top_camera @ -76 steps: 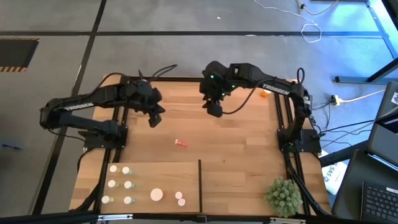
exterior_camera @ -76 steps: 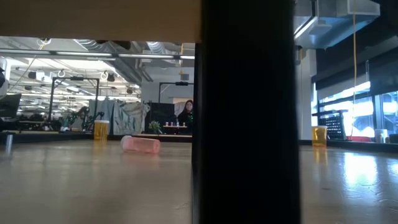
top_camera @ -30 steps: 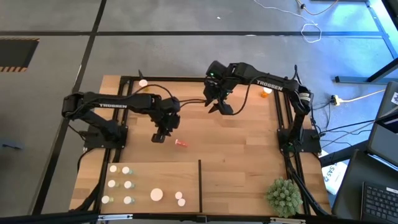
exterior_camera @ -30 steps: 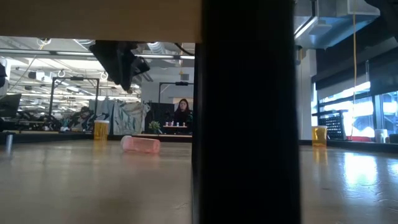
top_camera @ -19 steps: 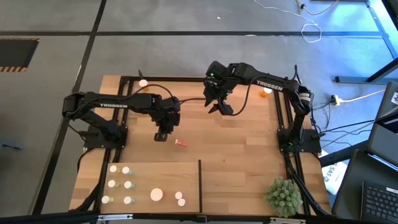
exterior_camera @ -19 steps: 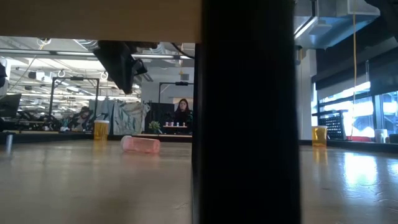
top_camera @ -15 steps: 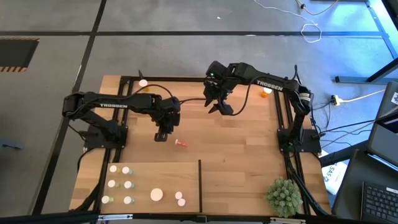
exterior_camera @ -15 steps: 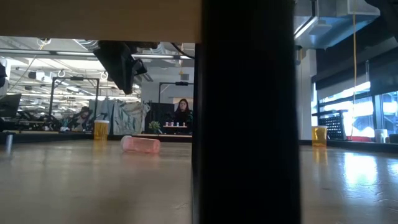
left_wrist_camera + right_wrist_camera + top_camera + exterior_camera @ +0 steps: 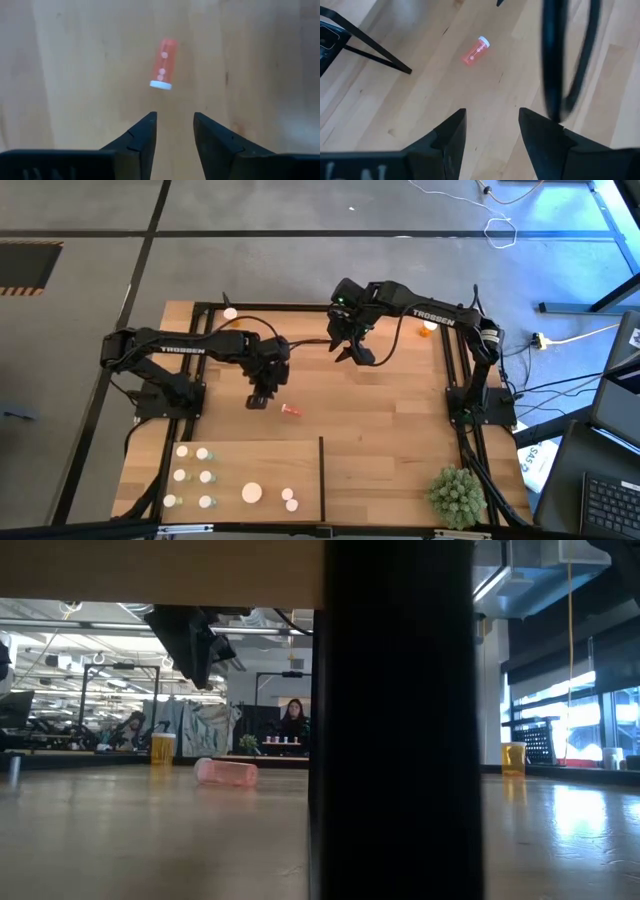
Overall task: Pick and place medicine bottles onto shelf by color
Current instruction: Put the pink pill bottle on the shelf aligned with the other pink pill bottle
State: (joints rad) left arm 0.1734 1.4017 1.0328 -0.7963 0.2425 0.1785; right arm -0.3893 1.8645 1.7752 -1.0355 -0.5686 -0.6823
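**A:** ok so where's everything sitting? I see one red medicine bottle (image 9: 291,410) lying on its side near the middle of the counter (image 9: 400,420), white cap and all.

**B:** yep, and the left end effector (image 9: 259,399) hangs just up-left of it in the high view, not touching. In the left wrist view its fingers (image 9: 141,137) are parted with nothing between them, bottle lying just beyond the tips, cap end nearest.

**A:** and the right one?

**B:** right end effector (image 9: 352,353) is up in the upper middle of the frame, well apart from the bottle, fingers spread and empty.

**A:** the shelf?

**B:** shelf (image 9: 232,460) is the pale board at lower left, dark divider (image 9: 321,478) on its right edge. Small white-capped bottles (image 9: 193,476) stand in rows at its left, a wider one (image 9: 252,493) and two more (image 9: 289,499) toward the divider. An orange bottle (image 9: 428,328) sits at the upper right by the right arm, and a spiky green plant ball (image 9: 456,495) at lower right.
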